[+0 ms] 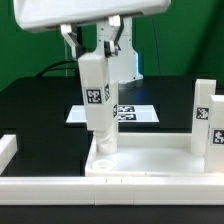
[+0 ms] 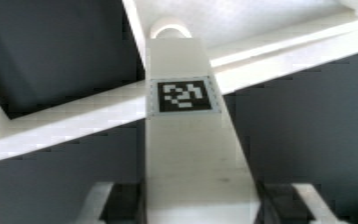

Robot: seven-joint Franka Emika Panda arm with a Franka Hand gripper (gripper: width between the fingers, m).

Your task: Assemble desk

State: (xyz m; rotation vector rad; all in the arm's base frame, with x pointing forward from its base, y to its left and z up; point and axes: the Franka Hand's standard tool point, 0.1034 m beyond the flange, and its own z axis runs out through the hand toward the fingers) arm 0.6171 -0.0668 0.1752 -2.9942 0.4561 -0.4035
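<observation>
My gripper is shut on a white block leg with a black-and-white tag and holds it upright. The leg's lower end is just above a corner socket on the white tabletop, on the exterior view's left. It is not yet seated. In the wrist view the tagged leg runs from my gripper out toward the tabletop, with the dark finger pads against its sides. A second tagged leg stands upright on the tabletop at the exterior view's right.
The marker board lies flat on the black table behind the held leg. A long white border bar runs along the front, and another shows at the exterior view's left edge.
</observation>
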